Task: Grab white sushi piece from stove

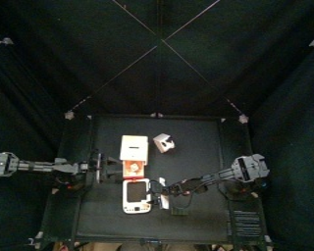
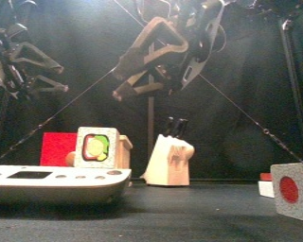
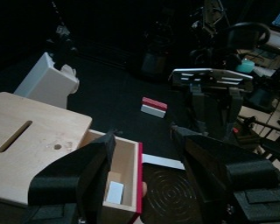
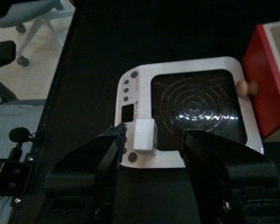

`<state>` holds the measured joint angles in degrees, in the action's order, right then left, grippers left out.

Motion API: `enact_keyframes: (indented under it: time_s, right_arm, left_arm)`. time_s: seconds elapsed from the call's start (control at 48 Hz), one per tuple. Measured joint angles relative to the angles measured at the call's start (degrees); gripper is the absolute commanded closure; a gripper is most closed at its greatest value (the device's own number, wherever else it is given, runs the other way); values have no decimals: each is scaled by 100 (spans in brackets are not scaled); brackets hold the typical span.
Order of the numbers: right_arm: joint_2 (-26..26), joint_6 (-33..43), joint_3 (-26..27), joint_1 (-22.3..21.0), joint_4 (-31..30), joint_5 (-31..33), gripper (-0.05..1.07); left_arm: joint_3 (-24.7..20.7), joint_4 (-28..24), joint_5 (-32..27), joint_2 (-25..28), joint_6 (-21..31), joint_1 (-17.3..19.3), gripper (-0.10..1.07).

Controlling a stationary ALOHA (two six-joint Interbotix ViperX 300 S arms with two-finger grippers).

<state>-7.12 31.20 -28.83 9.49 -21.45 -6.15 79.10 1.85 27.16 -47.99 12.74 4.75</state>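
Observation:
The stove (image 4: pixel 189 109) is a flat white slab with a dark ringed burner; it also shows in the top view (image 1: pixel 137 196) and low at the left in the front view (image 2: pixel 53 181). A small white sushi piece (image 4: pixel 143 136) sits on the stove's white rim beside the burner. My right gripper (image 4: pixel 154 157) hangs open just above it, one jaw on either side, not touching. In the top view the right gripper (image 1: pixel 164 190) is at the stove's right edge. My left gripper (image 3: pixel 154 179) is open and empty, resting beside a wooden box (image 3: pixel 38 144).
A white-and-orange box (image 1: pixel 134 147), the red front of the wooden box's open drawer and a knife block (image 2: pixel 167 161) stand behind the stove. A cube with a red disc (image 2: pixel 294 189) stands at the front right. A small red-and-white piece (image 3: pixel 154 106) lies on the table.

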Motion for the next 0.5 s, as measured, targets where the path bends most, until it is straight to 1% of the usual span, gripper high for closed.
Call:
enact_keyframes:
  time_s: [0.271, 0.5]
  right_arm:
    - [-378, 0, 202, 18, 18, 352, 19]
    - [-545, 0, 325, 97, 62, 422, 19]
  left_arm:
    - [18, 0, 9, 0, 0, 9, 9]
    - [18, 0, 9, 0, 0, 9, 9]
